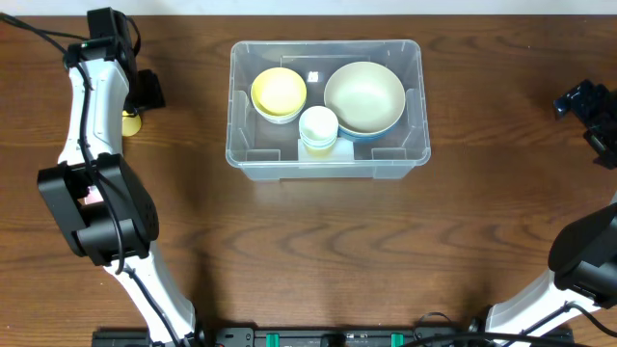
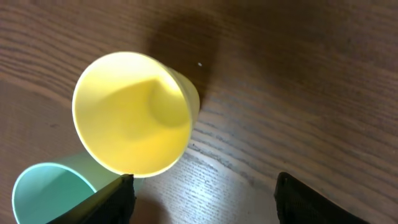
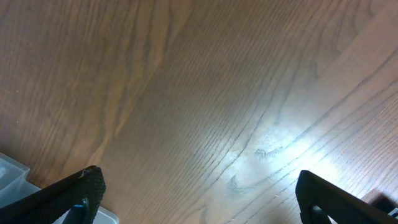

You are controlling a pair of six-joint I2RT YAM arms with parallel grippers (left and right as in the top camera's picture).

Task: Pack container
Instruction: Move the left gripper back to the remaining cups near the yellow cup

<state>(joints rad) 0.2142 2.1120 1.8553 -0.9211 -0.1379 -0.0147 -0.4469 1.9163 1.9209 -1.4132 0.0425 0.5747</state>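
Observation:
The clear plastic container (image 1: pixel 327 154) sits at the table's top middle. Inside it are a yellow bowl (image 1: pixel 279 92), a large pale green bowl (image 1: pixel 364 96) and stacked pale cups (image 1: pixel 318 127). A corner of the container shows in the right wrist view (image 3: pixel 9 171). My left gripper (image 2: pixel 202 199) is open, above bare wood just beside a yellow cup (image 2: pixel 134 112) and a teal cup (image 2: pixel 46 193) standing on the table. In the overhead view the yellow cup (image 1: pixel 130 122) peeks out from under the left arm. My right gripper (image 3: pixel 196 193) is open and empty over bare wood at the far right.
The left arm (image 1: pixel 96 173) stretches along the table's left side. The right arm (image 1: pixel 588 106) is at the right edge. The wooden table (image 1: pixel 337 251) lies in front of the container.

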